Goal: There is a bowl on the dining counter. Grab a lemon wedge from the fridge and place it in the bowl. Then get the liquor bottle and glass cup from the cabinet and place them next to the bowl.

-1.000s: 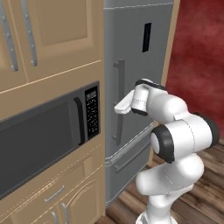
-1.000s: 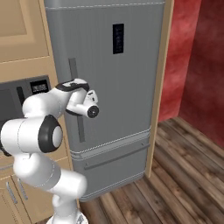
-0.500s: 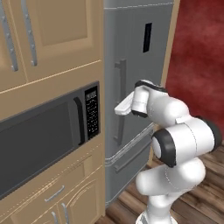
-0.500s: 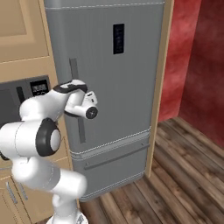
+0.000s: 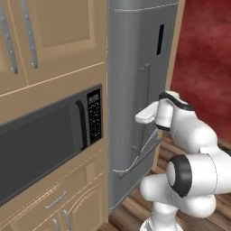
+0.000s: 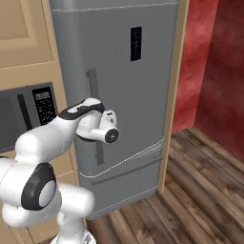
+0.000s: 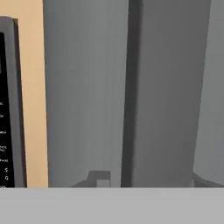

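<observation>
A home kitchen, rendered. A tall grey steel fridge (image 6: 119, 90) with a black display panel (image 6: 136, 44) and long handle (image 6: 93, 114) stands on the right; left of it a built-in microwave (image 5: 45, 140) sits among light-wood panelled cabinets (image 5: 54, 36). Red wall (image 6: 214, 71) further right, wood-plank floor (image 6: 190, 200) below.

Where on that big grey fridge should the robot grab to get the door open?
Best on the long vertical handle of the fridge, around its middle, coming straight at the door from the front. The bar stands off the door and runs upright, so fingers closing from either side can wrap it. The gripper is already at that height on the handle.
</observation>
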Robot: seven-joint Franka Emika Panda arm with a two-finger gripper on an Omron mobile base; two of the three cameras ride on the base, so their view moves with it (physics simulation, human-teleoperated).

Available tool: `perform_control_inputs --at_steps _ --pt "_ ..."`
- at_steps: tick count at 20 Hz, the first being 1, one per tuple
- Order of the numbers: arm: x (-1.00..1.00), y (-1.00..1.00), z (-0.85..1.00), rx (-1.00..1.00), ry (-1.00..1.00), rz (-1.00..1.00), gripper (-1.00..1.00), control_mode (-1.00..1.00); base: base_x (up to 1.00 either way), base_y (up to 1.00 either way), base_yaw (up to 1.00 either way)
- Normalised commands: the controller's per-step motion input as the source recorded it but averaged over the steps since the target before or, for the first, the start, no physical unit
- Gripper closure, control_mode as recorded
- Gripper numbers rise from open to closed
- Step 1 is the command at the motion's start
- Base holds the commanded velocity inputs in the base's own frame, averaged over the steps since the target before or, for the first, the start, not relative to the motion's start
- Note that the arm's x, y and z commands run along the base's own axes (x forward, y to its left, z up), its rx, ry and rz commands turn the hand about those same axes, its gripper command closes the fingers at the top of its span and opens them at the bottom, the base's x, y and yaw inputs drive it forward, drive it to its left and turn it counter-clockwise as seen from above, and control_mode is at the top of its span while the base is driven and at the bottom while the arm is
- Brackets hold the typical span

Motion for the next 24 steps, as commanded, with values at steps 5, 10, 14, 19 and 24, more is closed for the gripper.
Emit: perform_control_inputs --at_steps 5,10,14,19,24 --pt "-0.66 -0.89 0.12 0.17 0.14 0.01 1.0 -1.0 0.0 0.0 0.0" --pt "-0.46 -1.0 0.08 0.18 0.1 0.09 1.0 -1.0 0.0 0.0 0.0" --pt "-0.22 -0.81 0.01 0.12 0.0 0.09 -1.0 -1.0 0.0 0.0 0.0" --pt "-0.45 0.27 -0.01 -0.22 -0.15 0.1 -1.0 -1.0 0.0 0.0 0.0" --pt "-0.6 0.24 0.14 -0.24 -0.3 0.03 -1.0 -1.0 0.0 0.0 0.0"
